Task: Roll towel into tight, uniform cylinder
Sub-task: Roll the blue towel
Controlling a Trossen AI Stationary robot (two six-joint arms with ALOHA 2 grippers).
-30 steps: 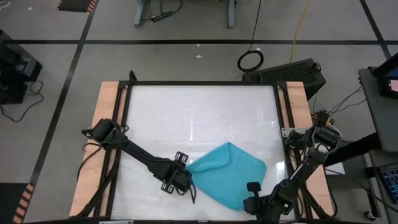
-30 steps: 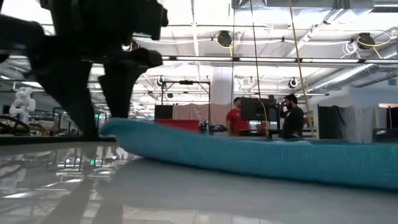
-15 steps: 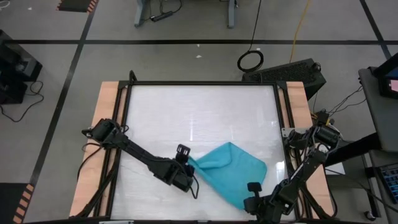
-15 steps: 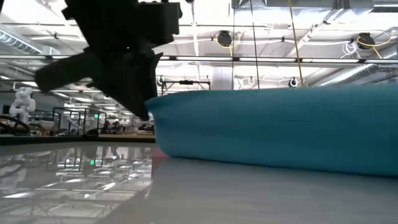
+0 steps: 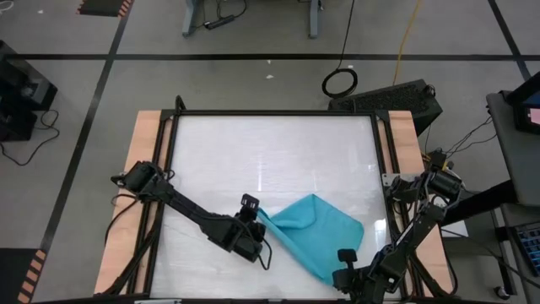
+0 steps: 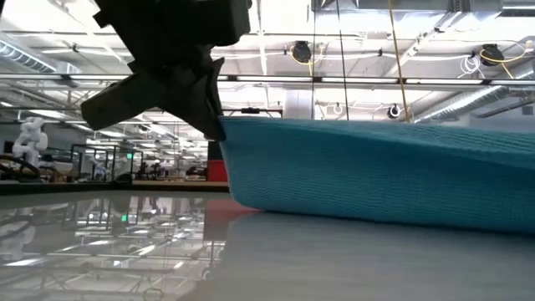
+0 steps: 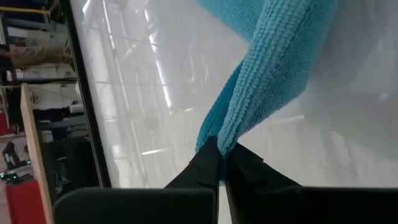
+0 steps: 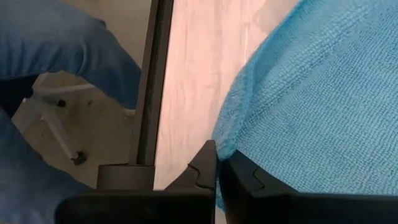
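At the white tabletop's [image 5: 253, 152] near edge, the right gripper [image 5: 343, 274] clamps the near corner of the soft turquoise-blue towel [image 5: 314, 232]. Just beyond, the left gripper [image 5: 253, 241] pinches the towel's left edge, lifting it off the surface.

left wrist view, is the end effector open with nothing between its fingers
No, the left end effector is shut on a pinched edge of the turquoise towel, which runs up from between its fingers.
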